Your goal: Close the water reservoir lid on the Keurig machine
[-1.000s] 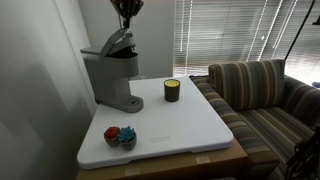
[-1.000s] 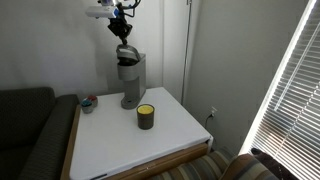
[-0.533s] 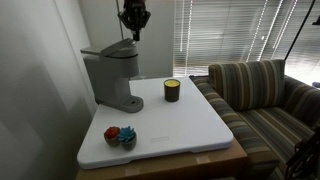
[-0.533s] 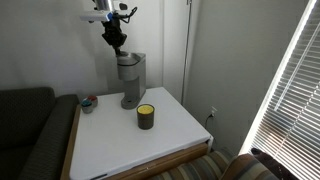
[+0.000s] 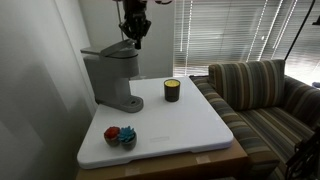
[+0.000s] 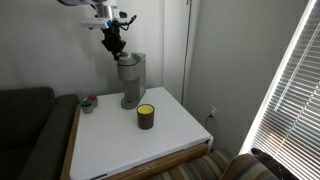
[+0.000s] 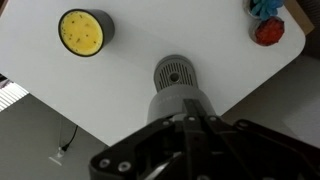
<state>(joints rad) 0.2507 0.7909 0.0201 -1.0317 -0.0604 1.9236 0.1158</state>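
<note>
The grey Keurig machine [image 5: 110, 78] stands at the back of the white table [image 5: 190, 125], seen in both exterior views [image 6: 128, 78]. Its top lid [image 5: 108, 50] lies down flat. My gripper [image 5: 136, 40] is down at the front edge of the machine's lid. In the wrist view the fingers [image 7: 190, 120] meet at the tips with nothing between them, looking straight down on the machine's round drip base [image 7: 176, 76].
A dark jar with yellow wax [image 5: 172, 90] stands mid-table [image 6: 146, 116]. Two small pots, one with a red plant and one with a blue plant [image 5: 120, 136], sit near a table corner. A striped sofa [image 5: 262, 90] is beside the table, a dark couch [image 6: 25, 135] on another side.
The raised lid has come down flat on the machine. My gripper has moved down to the machine's top.
</note>
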